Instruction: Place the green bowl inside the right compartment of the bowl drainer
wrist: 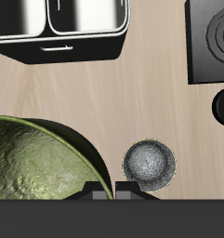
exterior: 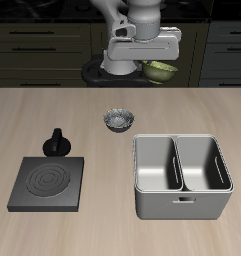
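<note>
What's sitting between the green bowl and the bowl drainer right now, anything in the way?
Nothing blocks it. The green bowl is raised at the gripper, far back. The grey-blue bowl sits on the table below that route, low enough to pass over. The bowl drainer is open-topped.

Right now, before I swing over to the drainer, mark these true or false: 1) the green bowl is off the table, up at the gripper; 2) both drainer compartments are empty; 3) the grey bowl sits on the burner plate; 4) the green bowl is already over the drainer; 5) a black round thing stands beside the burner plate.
1) True: the green bowl hangs at the gripper, above the table's back edge.
2) True: both sections of the drainer show only bare metal.
3) False: the grey bowl sits on the bare table, apart from the burner plate.
4) False: it is far back from the drainer.
5) True: the black thing stands at the plate's back edge.
</note>
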